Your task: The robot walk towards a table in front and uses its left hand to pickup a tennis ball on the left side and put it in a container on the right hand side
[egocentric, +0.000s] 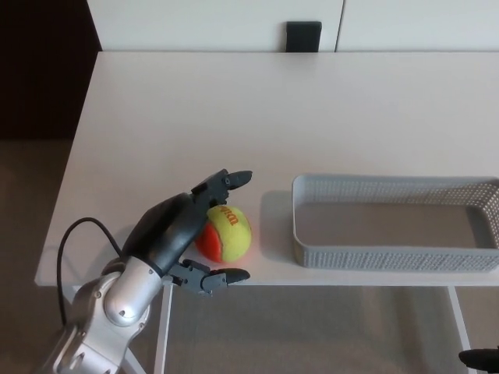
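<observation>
Left hand (175, 230) is at the near left part of the desk (234, 109), spread, not pressed together: fingers (231, 181) reach past the far side of the tennis ball (228, 234), thumb lies along its near side, palm sits against its left. You cannot see a firm clamp, and the ball appears to rest on the desk, close to the near edge. Key relation: the ball lies directly right of the palm, inside the cup of the hand, so closing needs no further reach. The container (374, 257) stands to the right of the ball, near but apart, with its long axis running left to right along the near edge. Judgement: you close, lift clear of the container's left wall, then carry right. Risk: the ball may roll off the near edge if the thumb nudges it. Right hand (479, 358) shows only as a dark sliver at the near right corner; its state cannot be told.
</observation>
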Motion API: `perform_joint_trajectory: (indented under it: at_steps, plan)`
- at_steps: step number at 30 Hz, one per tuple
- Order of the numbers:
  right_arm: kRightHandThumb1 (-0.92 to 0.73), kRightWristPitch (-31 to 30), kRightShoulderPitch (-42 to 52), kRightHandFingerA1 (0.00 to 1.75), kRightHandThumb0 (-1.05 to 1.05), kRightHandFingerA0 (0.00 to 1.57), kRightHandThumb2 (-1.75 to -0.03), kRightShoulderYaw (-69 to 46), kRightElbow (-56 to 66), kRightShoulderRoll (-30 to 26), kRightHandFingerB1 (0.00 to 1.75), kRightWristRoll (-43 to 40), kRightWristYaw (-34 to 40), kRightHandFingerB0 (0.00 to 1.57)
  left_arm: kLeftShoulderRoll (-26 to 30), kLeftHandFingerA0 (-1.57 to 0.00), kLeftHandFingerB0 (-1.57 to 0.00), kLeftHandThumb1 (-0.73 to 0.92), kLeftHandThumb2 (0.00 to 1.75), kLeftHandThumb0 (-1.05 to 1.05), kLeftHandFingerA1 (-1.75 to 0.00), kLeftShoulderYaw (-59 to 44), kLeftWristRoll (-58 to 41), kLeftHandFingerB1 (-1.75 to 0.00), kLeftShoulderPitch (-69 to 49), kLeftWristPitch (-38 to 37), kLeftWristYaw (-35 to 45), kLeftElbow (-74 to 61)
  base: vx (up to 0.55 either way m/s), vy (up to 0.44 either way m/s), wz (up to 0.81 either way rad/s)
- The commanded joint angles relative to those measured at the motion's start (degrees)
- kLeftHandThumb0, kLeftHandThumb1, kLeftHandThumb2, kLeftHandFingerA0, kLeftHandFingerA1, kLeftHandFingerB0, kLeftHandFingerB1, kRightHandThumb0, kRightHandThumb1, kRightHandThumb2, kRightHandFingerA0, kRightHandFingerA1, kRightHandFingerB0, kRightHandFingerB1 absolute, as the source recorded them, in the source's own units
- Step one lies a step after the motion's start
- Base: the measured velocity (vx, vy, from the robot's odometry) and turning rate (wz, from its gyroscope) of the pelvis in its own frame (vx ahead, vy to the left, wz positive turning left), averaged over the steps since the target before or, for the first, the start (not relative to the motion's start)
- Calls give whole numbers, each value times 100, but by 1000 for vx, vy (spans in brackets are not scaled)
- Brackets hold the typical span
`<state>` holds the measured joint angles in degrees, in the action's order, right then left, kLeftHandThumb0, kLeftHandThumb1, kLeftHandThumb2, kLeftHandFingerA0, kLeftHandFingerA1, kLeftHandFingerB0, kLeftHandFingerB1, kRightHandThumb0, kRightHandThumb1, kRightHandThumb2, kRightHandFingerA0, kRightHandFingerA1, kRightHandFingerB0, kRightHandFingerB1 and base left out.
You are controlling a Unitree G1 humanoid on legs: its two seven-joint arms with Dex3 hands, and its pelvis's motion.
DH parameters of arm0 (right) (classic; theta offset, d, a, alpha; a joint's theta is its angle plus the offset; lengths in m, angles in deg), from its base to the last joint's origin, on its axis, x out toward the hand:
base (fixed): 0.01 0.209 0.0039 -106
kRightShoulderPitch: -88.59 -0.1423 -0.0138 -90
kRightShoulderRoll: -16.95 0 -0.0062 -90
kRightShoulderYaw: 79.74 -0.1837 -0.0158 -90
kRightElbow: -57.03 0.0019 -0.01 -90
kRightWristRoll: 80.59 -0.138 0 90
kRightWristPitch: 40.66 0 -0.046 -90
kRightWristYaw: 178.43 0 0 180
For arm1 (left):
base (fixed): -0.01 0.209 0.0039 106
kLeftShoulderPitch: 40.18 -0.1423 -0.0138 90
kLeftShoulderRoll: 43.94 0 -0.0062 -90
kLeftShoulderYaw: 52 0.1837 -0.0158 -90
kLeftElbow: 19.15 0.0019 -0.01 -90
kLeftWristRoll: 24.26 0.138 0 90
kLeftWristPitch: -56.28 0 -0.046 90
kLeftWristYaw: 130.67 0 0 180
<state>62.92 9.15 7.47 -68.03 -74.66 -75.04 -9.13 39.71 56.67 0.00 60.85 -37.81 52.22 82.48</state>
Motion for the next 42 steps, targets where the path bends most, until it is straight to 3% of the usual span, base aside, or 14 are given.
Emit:
perform_joint_trajectory:
  at_steps: [1,2,6,7,8,9,10,15,16,31,37,42]
  plan:
    - [-53,-144,-46,51,-15,68,-55,-17,49,-14,45,-82,-42,55,-41,-77,-20,47,61,-32,-57,-20,400,-33,70,621,-252,-21,0,0,0]
    - [-53,-150,-48,51,-14,69,-55,-29,49,-5,45,-104,-50,56,-54,-101,-37,75,64,-19,-63,7,459,-35,79,686,-266,-20,0,0,0]
    - [-50,-175,-48,55,-21,68,-59,-39,70,2,49,-122,-52,56,-133,-107,-46,83,65,-18,-67,75,602,-36,74,958,-281,-92,0,0,0]
    - [-55,-189,-89,51,-17,69,-56,-18,65,-15,45,-80,-26,56,-139,-99,-72,76,64,-7,-98,95,626,-49,101,1073,-203,-170,0,0,0]
    - [-55,-200,-119,51,-17,69,-56,-2,63,-27,45,-48,-7,56,-144,-99,-72,76,64,-7,-98,110,645,-49,122,1163,-145,-229,0,0,0]
    - [-55,-246,-152,51,-17,69,-56,22,80,-48,44,-7,8,55,-147,-85,-81,75,62,5,-127,143,683,-66,137,1233,-96,-296,0,0,0]
    - [-55,-269,-158,51,-17,70,-56,25,87,-51,44,-7,7,55,-155,-84,-80,75,64,6,-135,154,696,-74,137,1262,-100,-311,0,0,0]
    - [-55,-294,-168,51,-17,70,-56,27,92,-50,44,-14,11,55,-163,-84,-80,75,64,6,-135,180,704,-74,141,1376,-97,-360,0,0,0]
    - [-55,-311,-155,51,-16,67,-55,22,110,-47,45,-26,5,56,-183,-76,-68,82,66,4,-144,130,586,-96,107,1311,-107,-345,0,0,0]
    - [-55,-338,-245,51,-16,68,-56,34,70,-84,45,-1,-6,56,-257,-74,-63,81,65,2,-142,-96,343,-99,6,1140,-197,-562,0,0,0]
    - [-55,-270,-274,51,-18,67,-56,43,62,-123,45,9,-45,56,-246,-80,-69,82,65,3,-141,-324,167,-99,4,959,-145,-1233,0,0,0]
    - [-56,-345,-325,50,-19,68,-56,86,80,-172,44,79,-21,56,-198,-89,-68,85,66,0,-144,-614,66,-110,495,1111,70,-2217,0,0,0]
